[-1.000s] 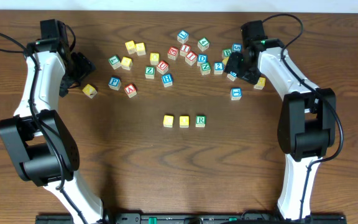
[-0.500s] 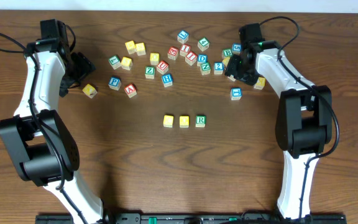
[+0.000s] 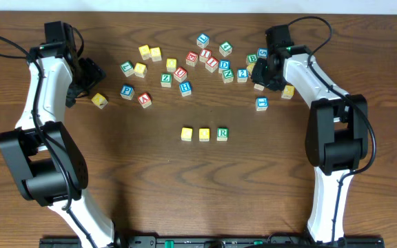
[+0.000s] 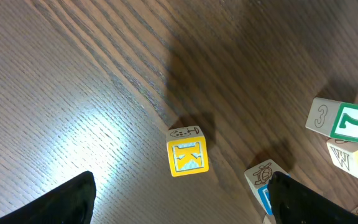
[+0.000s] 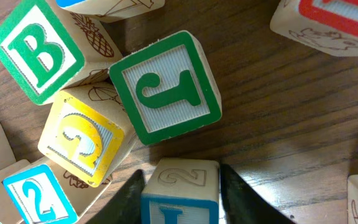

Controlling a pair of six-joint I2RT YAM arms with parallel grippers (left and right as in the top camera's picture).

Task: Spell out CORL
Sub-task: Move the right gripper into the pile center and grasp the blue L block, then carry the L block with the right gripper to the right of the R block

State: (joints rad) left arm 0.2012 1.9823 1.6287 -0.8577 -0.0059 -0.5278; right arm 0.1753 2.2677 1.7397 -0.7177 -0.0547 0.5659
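Three cubes of the word stand in a short row near the middle of the wooden table (image 3: 198,200): the left yellow cube (image 3: 187,133), the middle yellow cube (image 3: 204,134) and the green R cube (image 3: 222,133). Each stands just beside the next. From above, the letters on the two yellow tops are too small to read.

The blue-framed cube (image 5: 180,180) rests on the wood at the far right side of the table, in the loose group of cubes and well apart from the row. In the right wrist view only its upper part shows, so its letter is cut by the picture edge. The right gripper (image 5: 182,190) is narrow around it: one finger lies against each side of the cube, and no gap is visible there.

Just beyond this cube lies a green-framed cube (image 5: 166,87) whose letter reads as a J or a T. A yellow 2 cube (image 5: 82,143) touches its side. A green B cube (image 5: 36,53) and a blue 2 cube (image 5: 39,193) lie close around them.

The left gripper (image 4: 182,205) hangs over the far left side of the table with its claw wide and nothing in it. A yellow K cube (image 4: 188,155) lies on the wood ahead of the two fingertips and touches neither. A green 7 cube (image 4: 352,121) lies near the right edge of that view
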